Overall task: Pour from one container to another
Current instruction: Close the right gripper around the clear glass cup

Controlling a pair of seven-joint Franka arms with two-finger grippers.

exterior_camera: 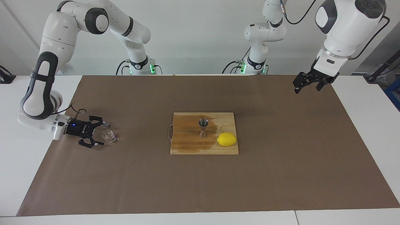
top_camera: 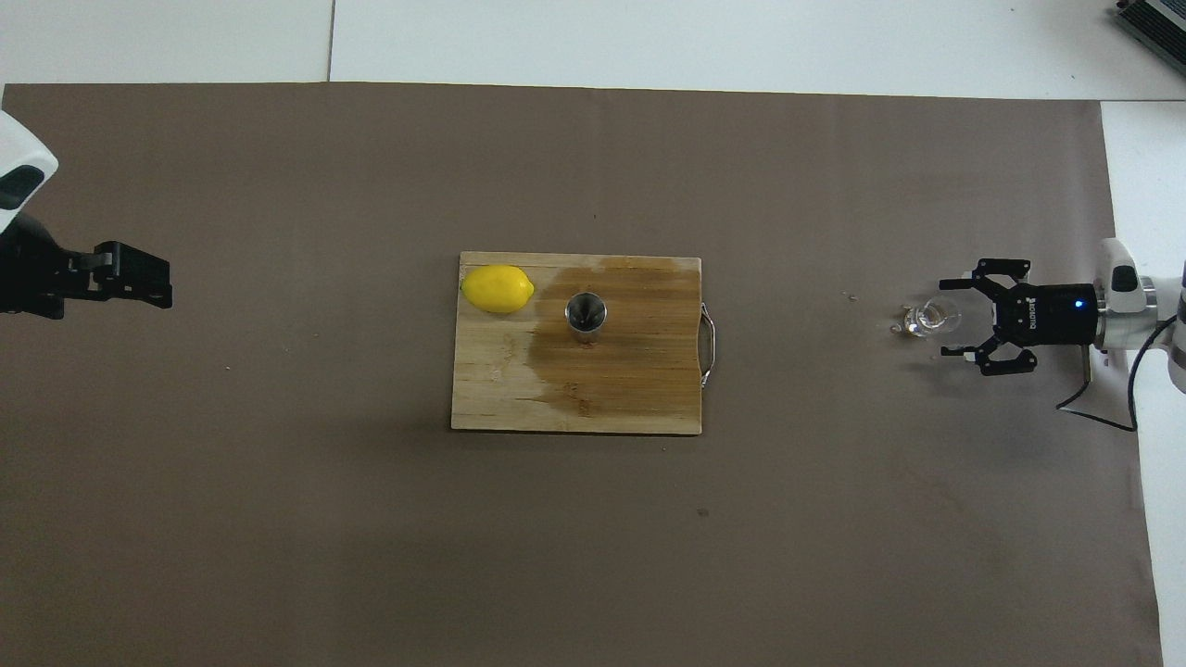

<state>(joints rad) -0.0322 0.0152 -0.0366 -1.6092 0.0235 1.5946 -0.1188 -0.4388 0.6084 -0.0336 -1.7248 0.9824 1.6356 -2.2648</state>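
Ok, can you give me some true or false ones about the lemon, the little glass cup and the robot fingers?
1. The lemon lies on the wooden board. True.
2. The glass cup stands on the board. False: it stands on the brown mat, toward the right arm's end.
3. The right gripper has its fingers open at the cup. True.
4. The steel jigger lies tipped over. False: it stands upright on the board.
5. The left gripper holds the lemon. False: it holds nothing and hangs over the mat's edge.
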